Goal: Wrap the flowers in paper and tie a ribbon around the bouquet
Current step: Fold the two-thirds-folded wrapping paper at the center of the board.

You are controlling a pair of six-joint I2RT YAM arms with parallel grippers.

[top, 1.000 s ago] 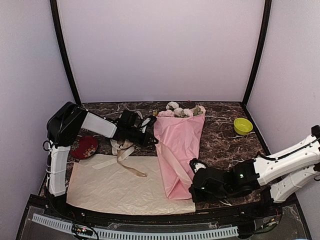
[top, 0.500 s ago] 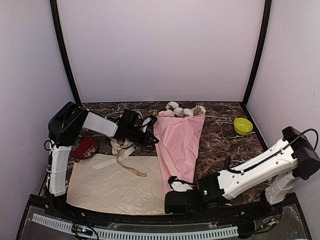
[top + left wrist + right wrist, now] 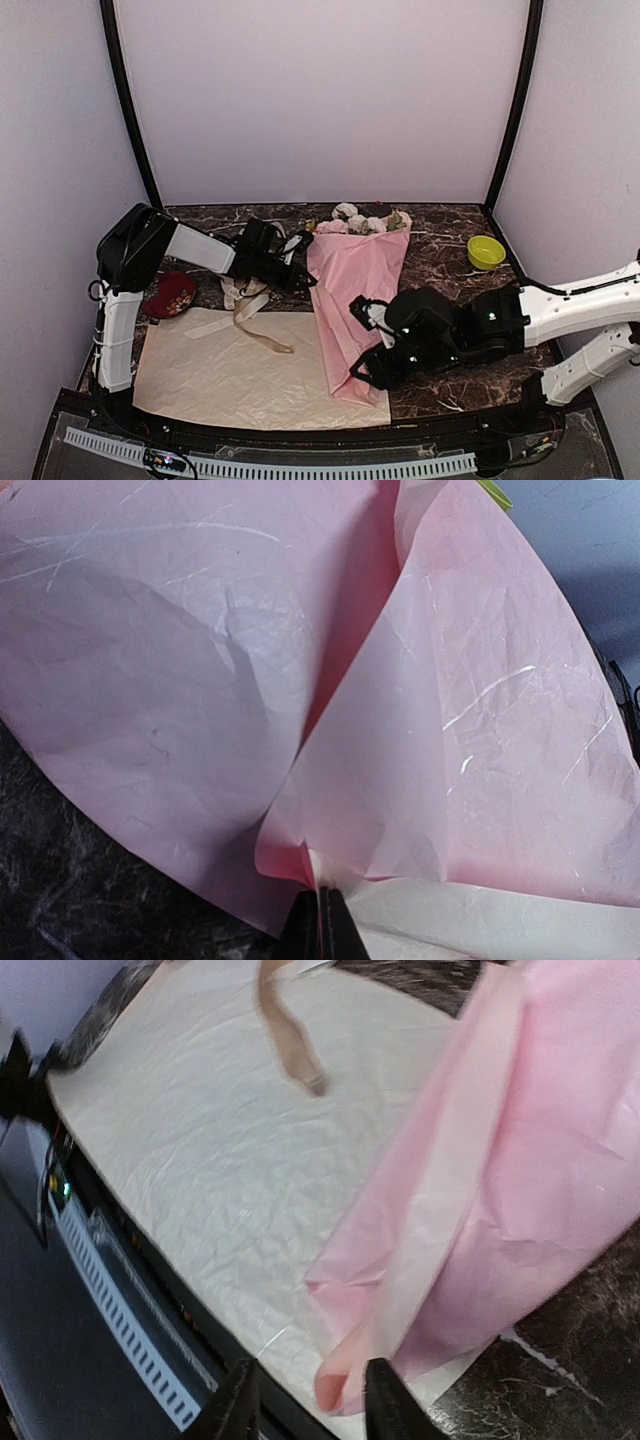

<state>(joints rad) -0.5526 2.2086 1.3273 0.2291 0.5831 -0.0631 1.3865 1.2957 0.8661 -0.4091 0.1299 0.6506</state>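
L gripper point(image 3: 322, 928) is pinched shut on the paper point(image 3: 180, 680) at its overlap edge, centre-left of top view. Prob. that keeps the cone from unrolling. R gripper point(image 3: 310, 1370): jaws apart, nothing held, tip of the bouquet point(image 3: 355, 290) between them, lower centre. The flowers point(image 3: 360, 222) poke out the top end. The ribbon point(image 3: 245, 322) lies loose on the cream sheet point(image 3: 220, 385), left of the cone — you'll likely need it next.

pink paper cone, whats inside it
Pink and cream flowers stick out of the wide far end of the paper cone. Anything lower inside cannot be seen, because the wrapped paper covers it down to the narrow near end.
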